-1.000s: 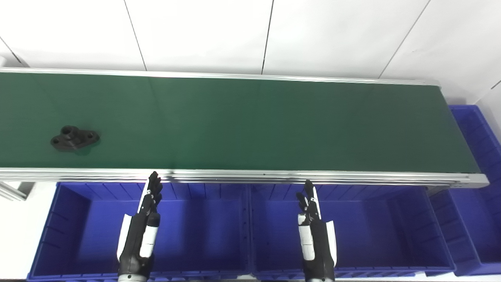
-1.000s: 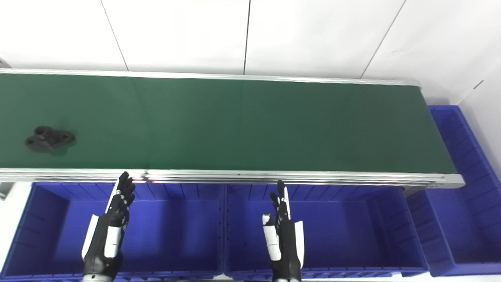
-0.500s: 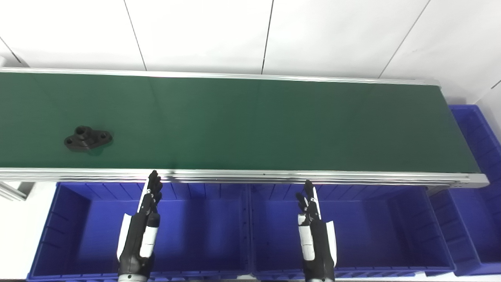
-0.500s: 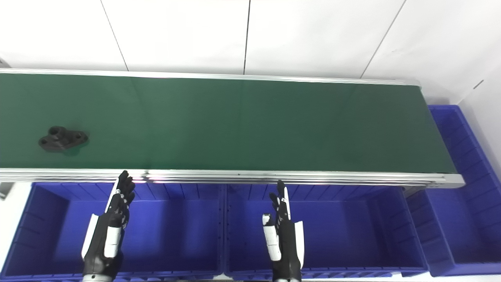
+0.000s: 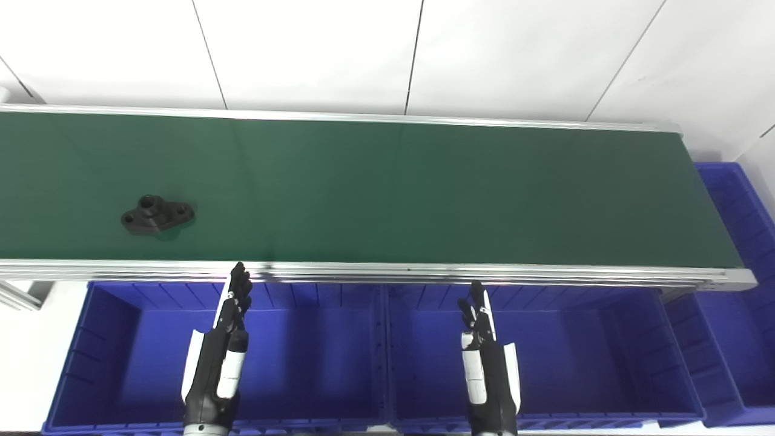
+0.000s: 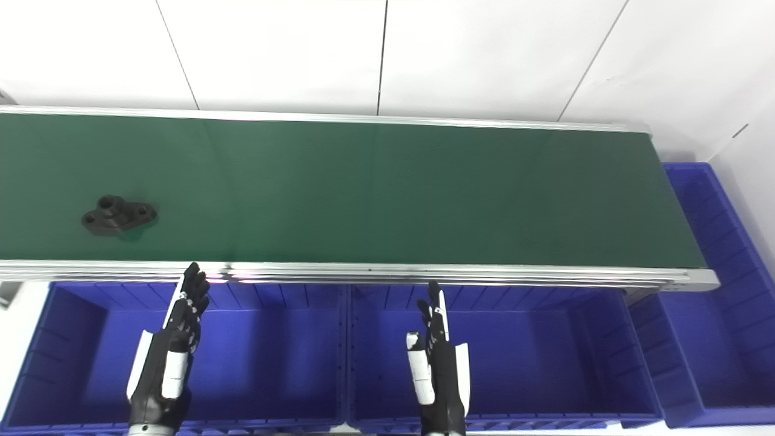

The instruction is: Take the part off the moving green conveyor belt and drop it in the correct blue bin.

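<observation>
- Both head cameras look steeply down on the conveyor belt (image 5: 424, 188) from close above.
- The right eye view sits slightly rightward; they share nearly everything.

- The green conveyor belt (image 5: 387, 188) runs out past the picture's left edge, so its left end is unseen.
- The end bin (image 5: 735, 242), beyond the belt's right end, is cut by the right edge.
- Both forearms, below the belt, are cut at the bottom edge.
- The left bin (image 5: 109, 339), below the belt: its front wall is partly cropped.
- The black flanged part (image 5: 157, 214) on the belt: its underside is hidden.
</observation>
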